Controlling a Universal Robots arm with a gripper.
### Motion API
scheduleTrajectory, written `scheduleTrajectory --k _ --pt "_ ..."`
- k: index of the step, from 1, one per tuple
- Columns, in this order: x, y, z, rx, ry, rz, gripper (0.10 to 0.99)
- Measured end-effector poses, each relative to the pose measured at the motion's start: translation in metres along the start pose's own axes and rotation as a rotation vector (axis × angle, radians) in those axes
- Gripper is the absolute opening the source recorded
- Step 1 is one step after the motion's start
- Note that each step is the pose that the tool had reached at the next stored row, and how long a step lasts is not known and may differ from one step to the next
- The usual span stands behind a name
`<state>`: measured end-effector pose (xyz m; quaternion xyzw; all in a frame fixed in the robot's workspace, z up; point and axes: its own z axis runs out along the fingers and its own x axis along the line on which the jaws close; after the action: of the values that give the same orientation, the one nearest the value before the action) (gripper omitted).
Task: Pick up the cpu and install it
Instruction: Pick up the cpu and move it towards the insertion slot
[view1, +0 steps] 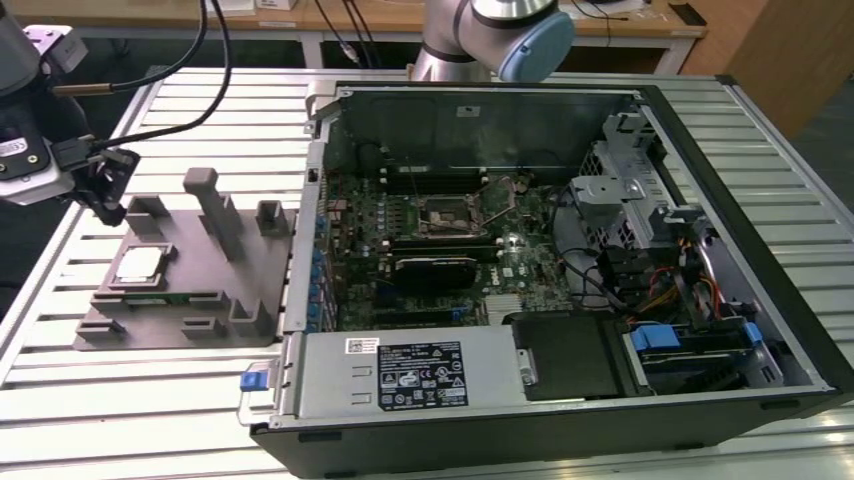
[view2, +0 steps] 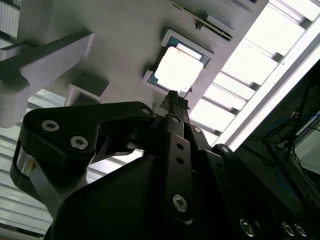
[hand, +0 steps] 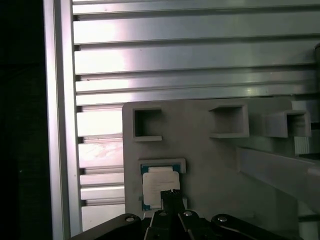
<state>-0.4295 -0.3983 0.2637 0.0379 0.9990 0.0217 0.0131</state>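
Crowding the cpu (view1: 140, 264): grey fixture posts (view1: 202, 198).

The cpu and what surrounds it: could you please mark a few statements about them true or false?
1. The cpu lies in the grey fixture. True.
2. The gripper holds the cpu. False: it is near the cpu, which lies flat in the fixture.
3. The socket holds the cpu. False: the cpu is outside the case.
4. The fixture stands at the exterior view's left of the case. True.
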Motion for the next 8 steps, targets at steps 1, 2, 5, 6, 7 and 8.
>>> scheduleTrajectory --k 1,2,5,6,7,8 --pt "0.0001 -0.0001 0.0011 0.0 0.0 0.0 0.106" --pt "0.0002 -0.0001 0.0022 0.0 0.0 0.0 0.106" --pt "0.0005 -0.0003 0.0057 0.0 0.0 0.0 0.106" --pt "0.0008 -0.0005 0.0069 0.0 0.0 0.0 0.106" --pt "0.0011 -0.0006 0.008 0.0 0.0 0.0 0.106" --pt "0.0013 -0.0007 0.009 0.0 0.0 0.0 0.106"
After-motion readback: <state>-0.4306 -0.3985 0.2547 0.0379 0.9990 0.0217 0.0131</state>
